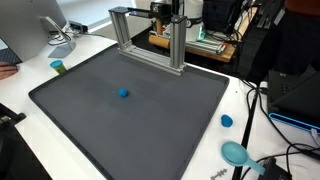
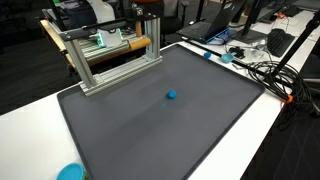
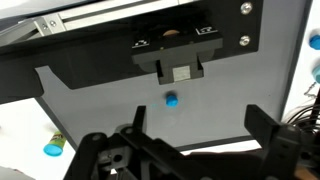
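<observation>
**Open end effector above a small blue object on a dark mat**

In the wrist view the end effector [image 3: 198, 135] comes in from the bottom edge. Its two dark fingers [image 3: 262, 125] stand wide apart and hold nothing. Neither exterior view shows it.

The small blue object [image 3: 171, 100] lies alone near the middle of the grey mat [image 3: 90, 110], ahead of the spread fingers and clear of both. Both exterior views show it at that spot [image 1: 123, 94] [image 2: 171, 96], with bare mat [image 1: 90, 125] [image 2: 150, 135] all round it.

An aluminium frame [image 1: 150, 45] [image 2: 110, 62] stands along the mat's far edge, well apart from the blue object. In the wrist view the frame [image 3: 170, 45] fills the top.

The mat lies on a white bench [image 1: 250, 100]. In an exterior view a blue disc [image 1: 227, 121] and a teal round piece [image 1: 235, 152] lie on the bench beside the mat, and a green cup [image 1: 58, 67] stands near another corner.
</observation>
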`<state>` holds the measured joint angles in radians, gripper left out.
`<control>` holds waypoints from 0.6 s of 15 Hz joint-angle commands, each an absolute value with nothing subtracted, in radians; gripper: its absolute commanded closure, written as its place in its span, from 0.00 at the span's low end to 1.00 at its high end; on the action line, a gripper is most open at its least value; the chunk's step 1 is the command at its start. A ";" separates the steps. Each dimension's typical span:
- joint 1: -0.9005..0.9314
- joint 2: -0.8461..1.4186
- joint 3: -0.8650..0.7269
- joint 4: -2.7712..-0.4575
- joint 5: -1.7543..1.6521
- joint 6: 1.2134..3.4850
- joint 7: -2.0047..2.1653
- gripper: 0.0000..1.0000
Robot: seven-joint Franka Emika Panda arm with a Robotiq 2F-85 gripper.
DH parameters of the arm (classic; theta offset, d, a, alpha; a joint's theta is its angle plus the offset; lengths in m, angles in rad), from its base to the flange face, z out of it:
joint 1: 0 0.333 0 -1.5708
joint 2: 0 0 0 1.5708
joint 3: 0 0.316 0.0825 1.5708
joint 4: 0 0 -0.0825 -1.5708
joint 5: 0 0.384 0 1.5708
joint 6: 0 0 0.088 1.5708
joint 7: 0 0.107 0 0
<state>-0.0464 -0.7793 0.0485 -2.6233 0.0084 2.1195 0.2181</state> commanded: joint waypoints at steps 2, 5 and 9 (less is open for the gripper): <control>-0.049 -0.792 0.026 -2.657 0.036 2.236 0.202 0.00; -0.031 -0.775 -0.005 -2.678 0.047 2.260 0.149 0.00; -0.038 -0.763 -0.003 -2.698 0.045 2.187 0.150 0.00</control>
